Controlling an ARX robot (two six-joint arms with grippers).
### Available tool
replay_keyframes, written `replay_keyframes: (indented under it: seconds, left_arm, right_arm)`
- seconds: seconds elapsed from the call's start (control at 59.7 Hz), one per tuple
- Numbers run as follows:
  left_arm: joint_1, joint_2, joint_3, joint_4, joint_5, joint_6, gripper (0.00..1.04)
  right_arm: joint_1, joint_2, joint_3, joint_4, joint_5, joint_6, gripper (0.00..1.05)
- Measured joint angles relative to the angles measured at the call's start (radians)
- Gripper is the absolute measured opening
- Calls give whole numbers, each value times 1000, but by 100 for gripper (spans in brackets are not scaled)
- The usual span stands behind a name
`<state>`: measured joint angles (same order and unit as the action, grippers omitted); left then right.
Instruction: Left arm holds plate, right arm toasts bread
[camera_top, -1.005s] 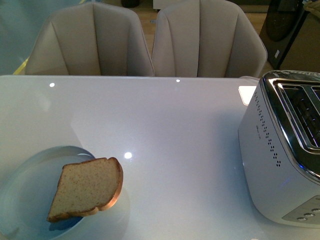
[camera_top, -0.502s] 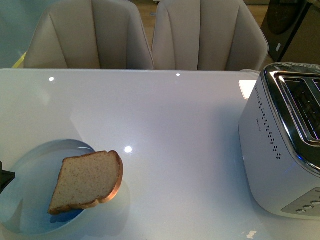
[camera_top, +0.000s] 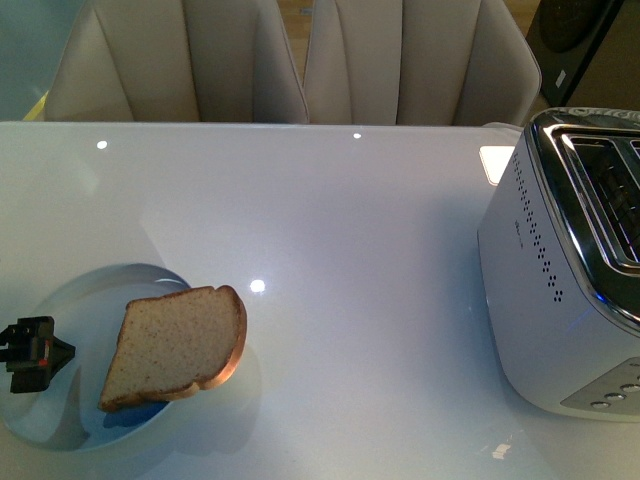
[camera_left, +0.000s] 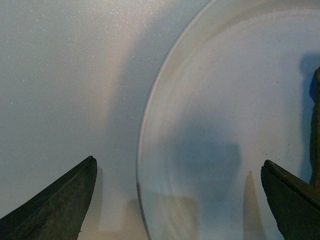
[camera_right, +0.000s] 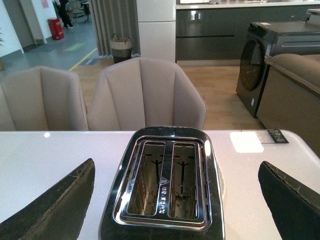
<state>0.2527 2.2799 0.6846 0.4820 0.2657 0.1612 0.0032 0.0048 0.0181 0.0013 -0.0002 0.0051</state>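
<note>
I see the left gripper (camera_top: 30, 355) at the near-left of the table (camera_top: 350, 200), over the left edge of the plate (camera_top: 85, 300). In the left wrist view its jaws are spread wide with nothing in them. One finger (camera_left: 55, 205) is over bare table outside the rim, the other is over the plate's inside. Can't tell if either touches.

The bread (camera_top: 175, 345) lies flat-ish on the right part of the plate, with its rounded crust end sticking out past the right rim over the table. It is apart from the left gripper.

The toaster (camera_top: 560, 290) is at the right side of the table, well apart from the plate. The right gripper (camera_right: 176, 165) shows only in its own wrist view, above the toaster, jaws wide open and holding nothing. Both slots look empty.

Two beige chairs (camera_top: 420, 60) stand at the far side of the table.
</note>
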Motion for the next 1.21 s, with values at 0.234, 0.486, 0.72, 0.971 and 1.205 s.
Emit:
replay_keyframes:
  seconds: [0.234,0.486,0.72,0.971,1.205]
  left_arm:
    - [1,6,2,-13,23,-21,84]
    - [13,18,2,-32,31,-45,39]
    - [31,11,10,-71,100,-167,3]
    - [32,-50,9,-117,139,-272,3]
    - [28,-214,-5,-172,163,-368,3]
  right_arm:
    - [0,0,0,0,0,0,96]
    - [0,0,0,0,0,0,96]
    - [0,0,0,0,0,0,96]
    - [0,0,0,0,0,0,96]
    - [0,0,0,0,0,0,96]
